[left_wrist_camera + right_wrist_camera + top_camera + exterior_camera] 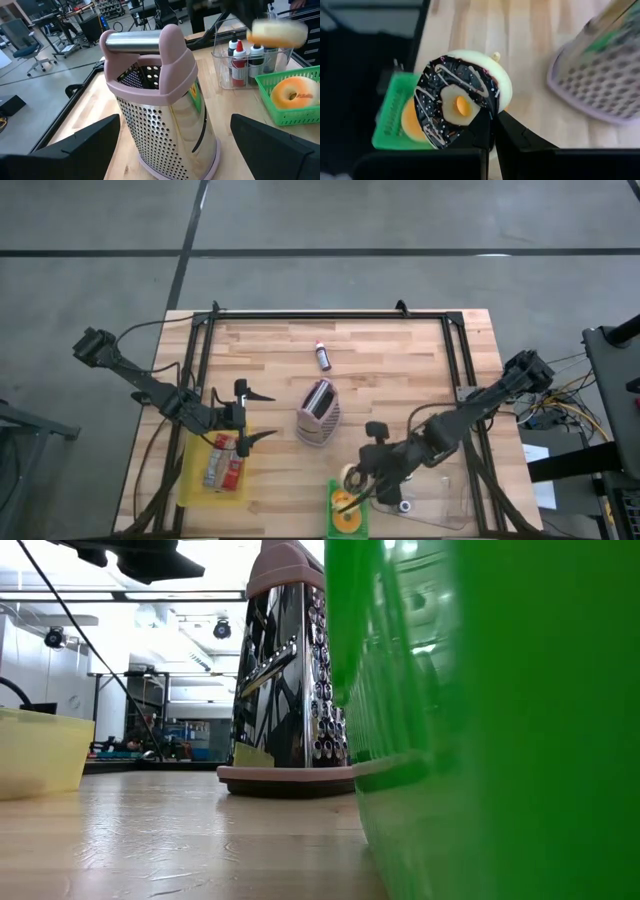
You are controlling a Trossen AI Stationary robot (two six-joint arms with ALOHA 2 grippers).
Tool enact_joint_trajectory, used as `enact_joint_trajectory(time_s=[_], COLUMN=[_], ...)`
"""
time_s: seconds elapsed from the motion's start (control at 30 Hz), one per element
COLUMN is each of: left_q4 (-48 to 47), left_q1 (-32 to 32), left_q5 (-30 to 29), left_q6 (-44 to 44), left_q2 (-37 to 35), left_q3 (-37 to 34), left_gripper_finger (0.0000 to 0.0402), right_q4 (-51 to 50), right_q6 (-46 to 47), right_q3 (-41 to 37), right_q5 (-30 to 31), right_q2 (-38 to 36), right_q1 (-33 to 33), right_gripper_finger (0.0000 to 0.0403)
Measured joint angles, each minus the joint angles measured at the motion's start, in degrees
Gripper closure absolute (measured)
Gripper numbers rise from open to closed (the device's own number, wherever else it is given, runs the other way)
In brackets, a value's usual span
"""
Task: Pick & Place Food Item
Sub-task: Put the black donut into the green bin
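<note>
My right gripper [362, 480] is shut on a donut [462, 102] with dark chocolate icing and white drizzle, held above the table beside a green basket [347, 518]. A second, orange-iced donut [407, 120] lies in that basket [390, 107]. The held donut shows blurred in the left wrist view [277, 32]. My left gripper [258, 416] is open and empty above the table, between a yellow bin [200, 475] and a pink-framed metal grater [318, 412], which stands upright on its base. My right gripper pinches the donut's rim [484, 107] between its two fingers. The donut stands on edge in the hold, its iced face toward the wrist camera. It is lifted clear of the table and the basket.
The grater [160, 105] stands mid-table in front of my left gripper. A small bottle [322, 356] lies beyond it. A clear container [245, 60] with sauce bottles stands at the near right. The yellow bin holds packaged items [225, 463]. A black frame [330, 315] borders the table.
</note>
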Motion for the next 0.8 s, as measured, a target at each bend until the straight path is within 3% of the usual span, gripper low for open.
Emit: enact_joint_trajectory(time_s=[0.4, 0.8], left_q4=[0.07, 0.07], left_q1=[-0.01, 0.00], left_q5=[0.16, 0.21], left_q6=[-0.44, -0.85], left_q2=[0.02, 0.02], left_q3=[-0.13, -0.24], left_gripper_finger=[0.0019, 0.0019], right_q4=[0.06, -0.90], right_q6=[0.80, -1.23], right_q3=[4.64, 7.80], right_q5=[-9.80, -10.35], right_q2=[14.37, 17.68], right_q1=[-0.14, -0.52], right_gripper_finger=[0.0395, 0.0388])
